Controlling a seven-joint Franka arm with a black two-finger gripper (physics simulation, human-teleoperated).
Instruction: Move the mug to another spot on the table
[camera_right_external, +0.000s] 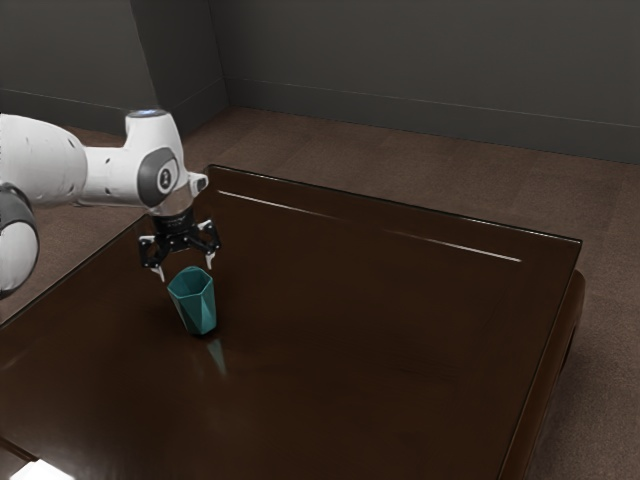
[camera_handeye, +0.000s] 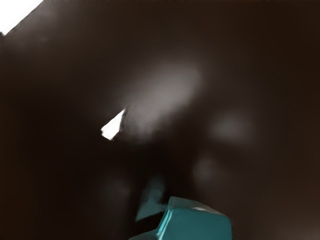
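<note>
While hanging open above its target and holding nothing, waits for the descent; notes run from the near edge outward.

Nearest: dark glossy table (camera_right_external: 400, 330) across most of the frame, bare toward the lower right, so plenty of free surface for a new spot.

Left of centre: teal mug (camera_right_external: 192, 300), upright, mouth up, faceted sides, standing on the table top. Faint teal reflection (camera_right_external: 217, 358) just below and right of it. Not lifted, not tilted. Step judged as approach before grasp.

Just above and slightly behind the rim: gripper (camera_right_external: 183, 268), pointing straight down, fingers spread wide, tips apart from the mug. Spread probably set to clear the rim going down. Vertical pose suits a top-down grasp, over one wall or across the whole mouth; cannot tell which. Cannot tell either whether centred over the mouth or offset toward the upper left.

Same reading from the wrist camera: mug (camera_handeye: 192, 222) close under the hand, dark table (camera_handeye: 250, 75) beyond.

Behind: white arm (camera_right_external: 60, 165) reaching in from the upper left, bent at the wrist to keep the hand vertical.

Farthest: brown floor (camera_right_external: 420, 170), then grey wall (camera_right_external: 400, 60) along the top of the frame.

Next, by judgement: lower, close, lift.
</note>
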